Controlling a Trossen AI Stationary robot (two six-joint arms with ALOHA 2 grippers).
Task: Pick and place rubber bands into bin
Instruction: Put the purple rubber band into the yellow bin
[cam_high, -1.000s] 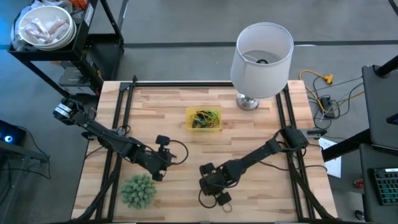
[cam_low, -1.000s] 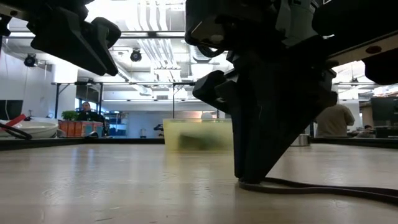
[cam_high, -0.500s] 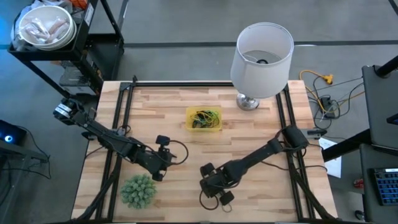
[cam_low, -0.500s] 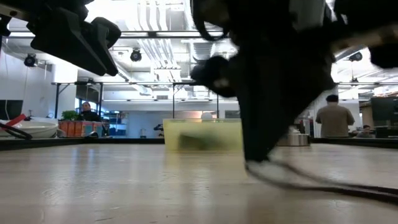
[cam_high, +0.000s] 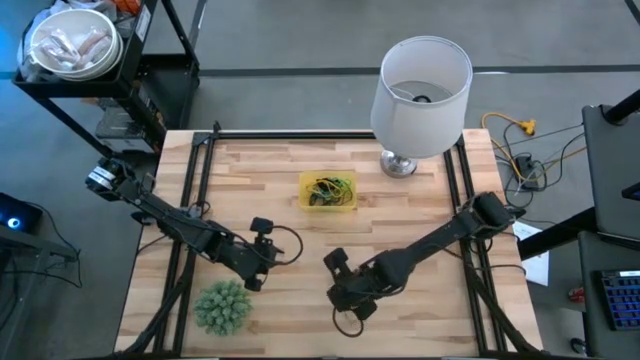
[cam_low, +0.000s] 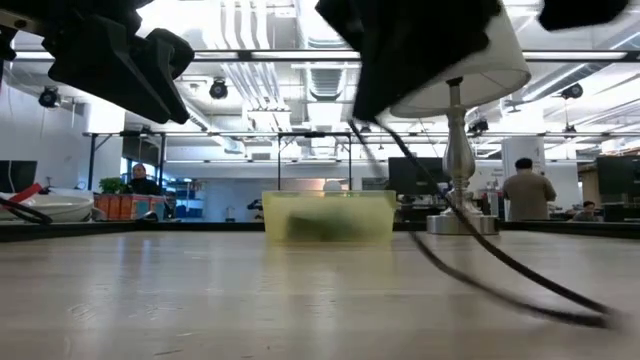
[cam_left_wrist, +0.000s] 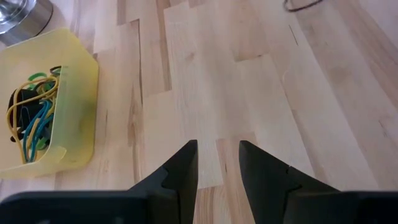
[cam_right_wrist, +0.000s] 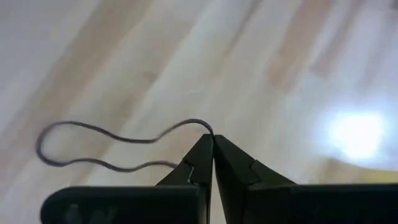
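The large black rubber band (cam_right_wrist: 93, 140) hangs from my right gripper (cam_right_wrist: 213, 144), which is shut on it over the table's near middle (cam_high: 350, 298). In the low view the band (cam_low: 470, 240) slants down from the raised gripper to the tabletop. The yellow bin (cam_high: 328, 192) stands at the table's centre, toward the far side, with several coloured bands (cam_left_wrist: 31, 118) lying inside it. My left gripper (cam_left_wrist: 217, 163) is open and waits well above the table, left of centre (cam_high: 255, 262), touching nothing. My right gripper pinches one end of the black band's loop (cam_right_wrist: 202, 126) between its two fingertips, coming from above. A single strand shows in the pinch. The band hangs slack below the fingers, and its lower end (cam_low: 590, 318) lies on the table.
A white-shaded lamp (cam_high: 421, 95) stands on its metal base at the far right of the table. A spiky green ball (cam_high: 222, 305) sits near the near left edge. Black rails (cam_high: 190, 200) run along both sides. Bare wood lies between my right gripper and the bin.
My right gripper has risen from the tabletop, now shut, and has shifted slightly toward the table's right edge. The black band, flat on the table before, is lifted by its pinched end and now slants down, with only its far end left on the wood.
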